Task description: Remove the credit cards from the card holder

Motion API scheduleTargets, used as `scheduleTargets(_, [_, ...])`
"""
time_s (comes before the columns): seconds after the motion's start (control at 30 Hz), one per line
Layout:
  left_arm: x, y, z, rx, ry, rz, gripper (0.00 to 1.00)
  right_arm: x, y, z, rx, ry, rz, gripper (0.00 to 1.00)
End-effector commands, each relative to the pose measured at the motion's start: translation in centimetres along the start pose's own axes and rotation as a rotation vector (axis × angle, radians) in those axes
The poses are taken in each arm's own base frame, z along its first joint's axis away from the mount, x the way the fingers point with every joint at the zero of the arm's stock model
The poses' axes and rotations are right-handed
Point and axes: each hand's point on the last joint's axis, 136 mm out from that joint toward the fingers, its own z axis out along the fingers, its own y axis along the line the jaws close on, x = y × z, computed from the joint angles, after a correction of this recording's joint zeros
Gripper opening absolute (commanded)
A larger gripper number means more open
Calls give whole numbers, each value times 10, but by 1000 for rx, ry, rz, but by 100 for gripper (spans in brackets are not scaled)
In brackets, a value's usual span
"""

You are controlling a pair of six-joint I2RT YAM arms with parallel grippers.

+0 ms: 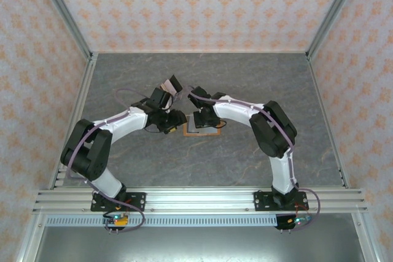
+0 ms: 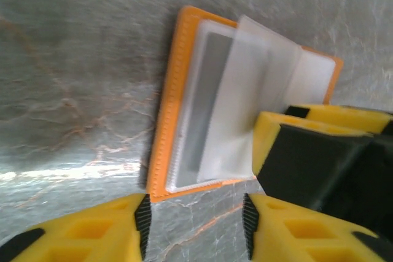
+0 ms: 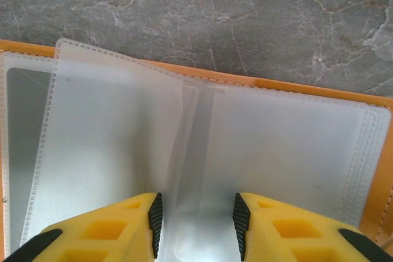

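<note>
The card holder (image 1: 210, 132) lies open on the grey table, orange rim (image 2: 164, 133) around clear plastic sleeves (image 3: 110, 145). A grey-silver card (image 2: 206, 99) sits inside the left sleeve and also shows at the left edge of the right wrist view, card (image 3: 21, 127). My right gripper (image 3: 195, 222) stands over the middle fold, its fingers apart with a loose sleeve leaf between them, not pinched. My left gripper (image 2: 195, 225) is open just short of the holder's near corner, bare table between its pads. Small brown and black cards (image 1: 171, 84) lie behind the arms.
Patterned walls and metal frame posts (image 1: 66, 16) box in the table on three sides. An aluminium rail (image 1: 196, 199) carries both arm bases along the near edge. The two grippers (image 1: 187, 124) are close together over the holder.
</note>
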Motion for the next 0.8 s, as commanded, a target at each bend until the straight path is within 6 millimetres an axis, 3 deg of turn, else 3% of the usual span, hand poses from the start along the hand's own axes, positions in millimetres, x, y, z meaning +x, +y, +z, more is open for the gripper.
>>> scheduleTargets(0.0, [-1,-15,9,40,8,19,38,23,-16,17,39,65,23,38])
scheduleTargets(0.17, [4,-17,23,37,38,27,28,24,-18,21,48,58,39,36])
scheduleTargets(0.43, [4,-13,39,24,60,2,28,19,-15,18,29,36,61,34])
scheduleTargets(0.77, [3,-12,40,6,65,3,26,20,-9,19,-4,40,88,34])
